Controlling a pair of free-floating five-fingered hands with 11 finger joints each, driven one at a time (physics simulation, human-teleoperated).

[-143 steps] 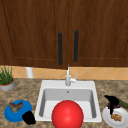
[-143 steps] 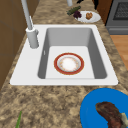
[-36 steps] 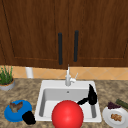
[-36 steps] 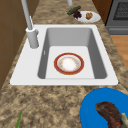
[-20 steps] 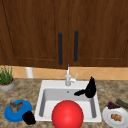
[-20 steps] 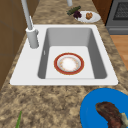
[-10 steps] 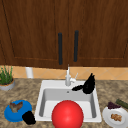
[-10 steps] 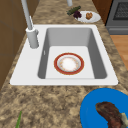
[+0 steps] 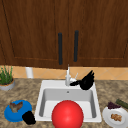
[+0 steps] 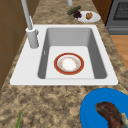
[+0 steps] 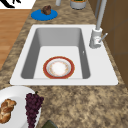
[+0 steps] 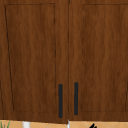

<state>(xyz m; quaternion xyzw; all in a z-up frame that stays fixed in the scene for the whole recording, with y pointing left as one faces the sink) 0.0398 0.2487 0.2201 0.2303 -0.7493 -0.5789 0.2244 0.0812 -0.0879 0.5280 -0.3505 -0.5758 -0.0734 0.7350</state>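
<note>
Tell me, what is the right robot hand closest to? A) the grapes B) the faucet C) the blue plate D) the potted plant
B: in the front view the right robot hand is just right of the faucet, a finger stretched toward it, far from the other things.

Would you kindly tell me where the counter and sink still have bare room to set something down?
The basin floor around the red-rimmed plate is bare. The granite counter lies free left of the sink, behind the blue plate. It is crowded at the faucet, where the right hand hovers.
</note>
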